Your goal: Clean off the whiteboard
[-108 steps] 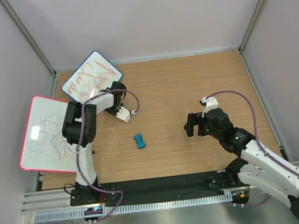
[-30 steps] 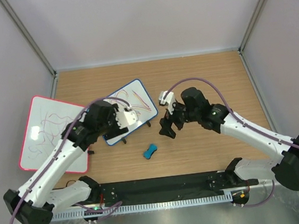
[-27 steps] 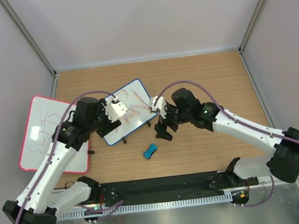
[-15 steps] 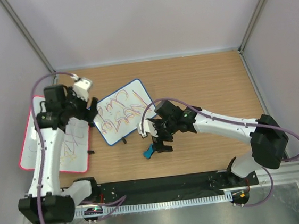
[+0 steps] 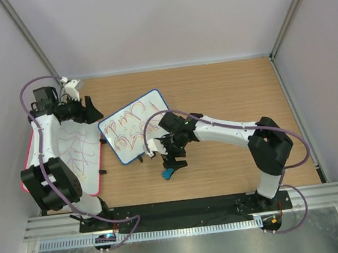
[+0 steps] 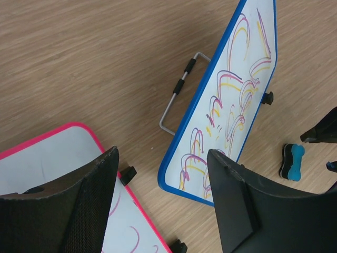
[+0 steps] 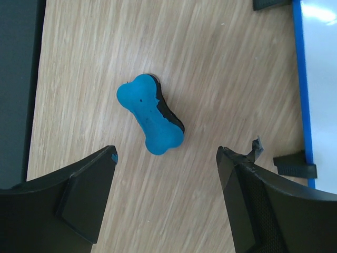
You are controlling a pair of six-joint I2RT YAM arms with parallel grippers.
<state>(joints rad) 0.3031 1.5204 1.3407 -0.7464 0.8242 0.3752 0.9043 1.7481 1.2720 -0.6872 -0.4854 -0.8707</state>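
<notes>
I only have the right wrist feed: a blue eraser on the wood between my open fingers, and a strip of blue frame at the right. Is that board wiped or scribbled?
Observer: Scribbled. The top view shows red and purple loops across the whole face of the whiteboard.
Operator: Where is the left gripper?
Observer: The left gripper is open and empty. It hovers by the far corner of the pink-framed board, clear of the blue one.
Operator: Does the blue board lie flat?
Observer: It seems not. In the left wrist view it looks propped at a tilt on a wire stand that sticks out behind it.
</notes>
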